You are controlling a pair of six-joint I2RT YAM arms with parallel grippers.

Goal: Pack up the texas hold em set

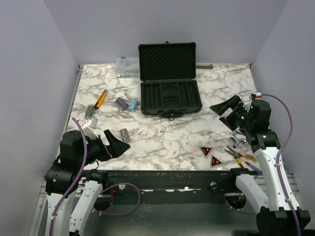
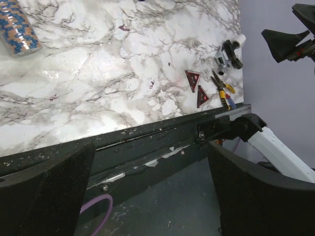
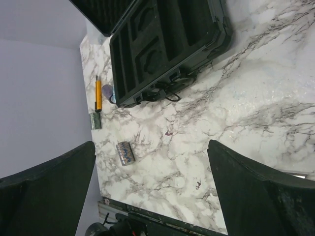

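The black briefcase point(image 1: 170, 97) lies open at the back centre, foam lid up, slotted tray empty; it also shows in the right wrist view point(image 3: 167, 49). A purple chip stack point(image 1: 122, 103) and a blue one point(image 1: 133, 104) lie left of it. A dark stack point(image 1: 125, 133) lies nearer, seen from both wrists point(image 2: 18, 29) point(image 3: 125, 153). Two red-black triangles point(image 1: 205, 151) point(image 1: 215, 161) lie front right, also in the left wrist view point(image 2: 192, 78). My left gripper point(image 1: 115, 142) point(image 2: 150, 196) is open and empty over the front edge. My right gripper point(image 1: 226, 110) point(image 3: 150, 187) is open and empty, right of the case.
An orange-handled tool point(image 1: 101, 99) and a greenish chip stack point(image 1: 89, 111) lie at the left. A clear organiser box point(image 1: 127, 67) stands back left of the lid. Pliers point(image 1: 241, 156) and a metal part point(image 1: 238, 140) lie front right. Purple walls close in three sides.
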